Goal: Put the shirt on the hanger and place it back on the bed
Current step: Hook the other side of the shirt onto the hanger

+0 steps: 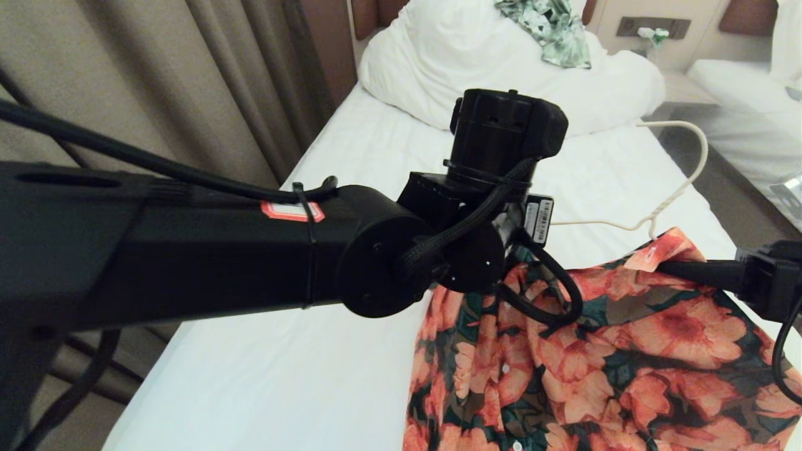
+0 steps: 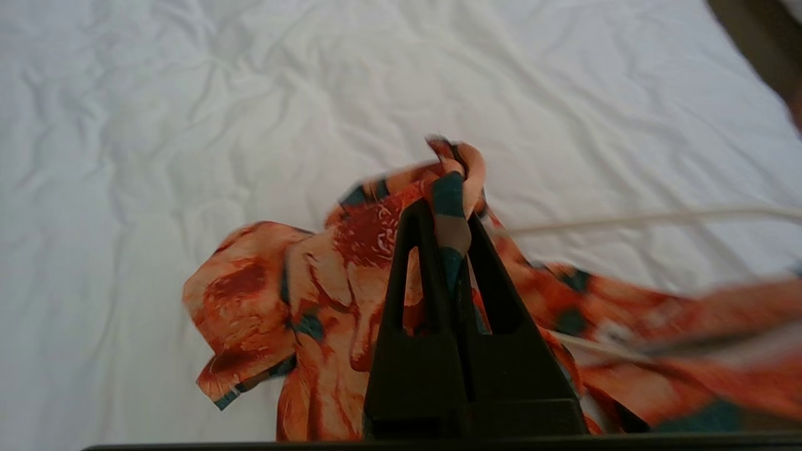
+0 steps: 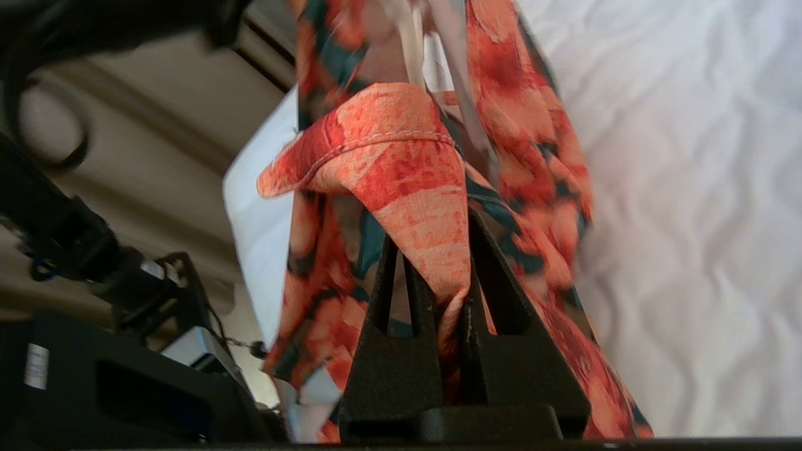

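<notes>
Pinching shirt (image 2: 351,250) between both hands

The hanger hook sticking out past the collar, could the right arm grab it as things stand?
Probably not yet. The hanger hook lies uncovered on the bed, but the right gripper has its fingers shut on the shirt, so it would have to let go first.

Beige curtains (image 1: 188,81) hanging off to the left of my left hand, brown floor (image 1: 720,181) past my right hand, second white bed (image 1: 745,106) beyond that, wall panel with sockets (image 1: 651,28) far ahead, brown headboard (image 1: 749,15) there too
</notes>
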